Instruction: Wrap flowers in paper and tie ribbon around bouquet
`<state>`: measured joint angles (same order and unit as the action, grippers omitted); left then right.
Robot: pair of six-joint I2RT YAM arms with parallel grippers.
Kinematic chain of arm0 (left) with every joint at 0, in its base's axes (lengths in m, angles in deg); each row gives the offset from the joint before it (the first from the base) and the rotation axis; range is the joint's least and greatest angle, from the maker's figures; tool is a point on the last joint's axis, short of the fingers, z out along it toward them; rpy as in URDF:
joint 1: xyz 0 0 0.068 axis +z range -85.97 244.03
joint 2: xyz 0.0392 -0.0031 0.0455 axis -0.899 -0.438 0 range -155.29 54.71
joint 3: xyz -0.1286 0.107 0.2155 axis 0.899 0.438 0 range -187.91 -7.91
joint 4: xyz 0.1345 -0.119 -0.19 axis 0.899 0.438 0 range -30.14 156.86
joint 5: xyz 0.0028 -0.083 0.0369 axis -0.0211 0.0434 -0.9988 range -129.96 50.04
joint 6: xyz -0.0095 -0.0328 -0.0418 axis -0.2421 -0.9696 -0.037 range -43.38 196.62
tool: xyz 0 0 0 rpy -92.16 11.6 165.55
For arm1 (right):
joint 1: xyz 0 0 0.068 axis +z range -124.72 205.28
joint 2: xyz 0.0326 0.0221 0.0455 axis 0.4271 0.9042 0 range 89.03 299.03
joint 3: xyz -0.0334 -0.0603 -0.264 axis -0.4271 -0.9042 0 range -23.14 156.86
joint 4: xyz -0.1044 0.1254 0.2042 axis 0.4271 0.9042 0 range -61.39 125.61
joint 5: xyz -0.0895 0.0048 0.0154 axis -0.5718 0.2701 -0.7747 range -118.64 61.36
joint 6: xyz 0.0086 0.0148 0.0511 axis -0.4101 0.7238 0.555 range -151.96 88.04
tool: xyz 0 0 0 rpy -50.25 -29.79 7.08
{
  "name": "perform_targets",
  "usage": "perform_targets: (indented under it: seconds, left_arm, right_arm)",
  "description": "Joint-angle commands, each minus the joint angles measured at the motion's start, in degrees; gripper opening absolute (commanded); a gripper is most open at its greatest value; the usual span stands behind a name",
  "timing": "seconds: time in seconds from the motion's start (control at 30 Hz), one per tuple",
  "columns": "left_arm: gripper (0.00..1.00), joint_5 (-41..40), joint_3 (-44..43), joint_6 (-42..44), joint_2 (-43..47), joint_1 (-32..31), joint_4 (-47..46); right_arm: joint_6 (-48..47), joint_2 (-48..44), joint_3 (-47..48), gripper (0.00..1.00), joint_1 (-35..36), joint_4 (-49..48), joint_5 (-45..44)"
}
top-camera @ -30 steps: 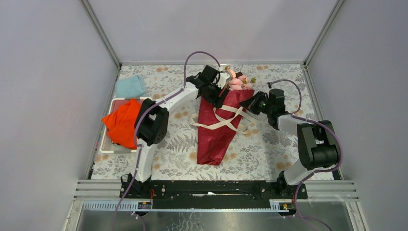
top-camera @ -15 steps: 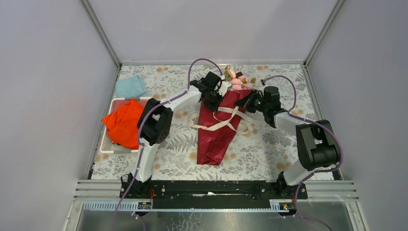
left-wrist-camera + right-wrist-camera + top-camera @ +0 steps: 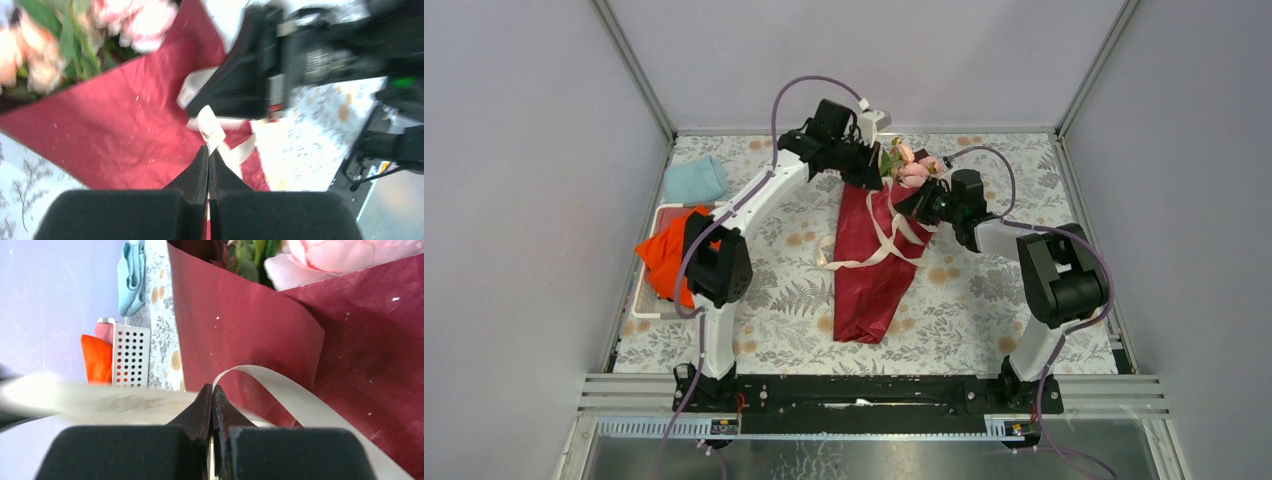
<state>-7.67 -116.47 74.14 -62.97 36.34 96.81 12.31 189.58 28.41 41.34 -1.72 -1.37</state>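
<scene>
Since one second ago, moved: left tool [image 3: 876, 180], lifted off the paper [image 3: 869, 290] and swung toward the far wall, its jaws gone from wide to fully closed. Moved too: right tool [image 3: 914, 207], drawn nearer to the left one. Pulled up with them, the ribbon [image 3: 879, 250], now in steeper lines across the red cone.

At the left tool, one cream strand pinched right at the fingertips, clear from the left wrist view. At the right tool, another strand clamped flat between closed jaws. Bouquet [image 3: 862, 225] directly below both tools, flat on the tabletop [image 3: 984, 300], narrow end pointing back toward the arm bases. Flowers [image 3: 914, 172] just beyond the tips of both tools, at the wide end.

Seems to be the tightening of the tie around the cone. To do it well:

- Pull the two strands apart in opposite directions, evenly and slowly.
- Keep both tools low and near the paper, to avoid lifting or rolling the cone.
- Keep both grips firm, against slipping of the soft flat ribbon from such narrow tips.
- Stop once the crossing sits snug between the tools, to spare the thin paper from creasing or tearing.
- Mind the loose loop well behind the left tool, and do not drag it under the cone.
</scene>
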Motion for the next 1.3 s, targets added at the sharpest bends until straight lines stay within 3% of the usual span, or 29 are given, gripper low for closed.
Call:
perform_targets:
  seconds: [0.0,0.17,0.43,0.53,0.63,0.77,0.87,1.0,1.03,1.2,1.27]
  left_arm:
    - [0.0,8.93,-6.63,-2.68,2.55,-0.71,2.72]
    - [0.0,10.41,-15.2,-1.63,1.77,-0.7,7.54]
    - [0.0,8.34,-24.48,0.42,1.34,0.59,11.38]
    - [0.0,5.97,-24.33,1.63,1.08,1.41,11.39]
    - [0.0,3.75,-21.4,2.04,1.38,2.23,9.72]
    - [0.0,2.34,-16.26,2.04,1.41,3.92,6.17]
    - [0.0,-2.81,-9.05,4.59,1.86,5.13,2.27]
    - [0.0,-19.44,3.27,7.42,2.71,6.51,-1.36]
    - [0.06,-21.76,5.83,8.31,3.18,6.69,-1.55]
    - [0.61,-27.05,14.75,13.65,8.23,6.4,-1.8]
    - [0.67,-28.85,15.54,16.31,10.49,5.53,-1.79]
  right_arm:
    - [-1.99,3.94,3.97,0.0,-0.06,-0.82,1.61]
    - [-3.93,9.31,7.07,0.0,0.09,0.91,7.86]
    - [-17.79,13.15,13.68,0.0,0.5,18.87,11.76]
    - [-27.94,13.56,17.76,0.13,1.52,32.15,11.96]
    - [-33.5,11.69,19.82,0.28,1.62,39.69,11.88]
    - [-35.8,7.39,21.1,0.44,1.25,39.44,13.48]
    - [-35.11,7.57,23.83,0.46,0.3,40.43,13.91]
    - [-33.99,9.62,24.56,0.46,-0.15,41.42,13.66]
    - [-33.61,9.91,24.26,0.46,-0.15,41.26,13.69]
    - [-32.17,9.69,23.6,0.46,-0.15,39.72,13.19]
    - [-31.91,9.46,24.21,0.46,-0.17,40.03,12.98]
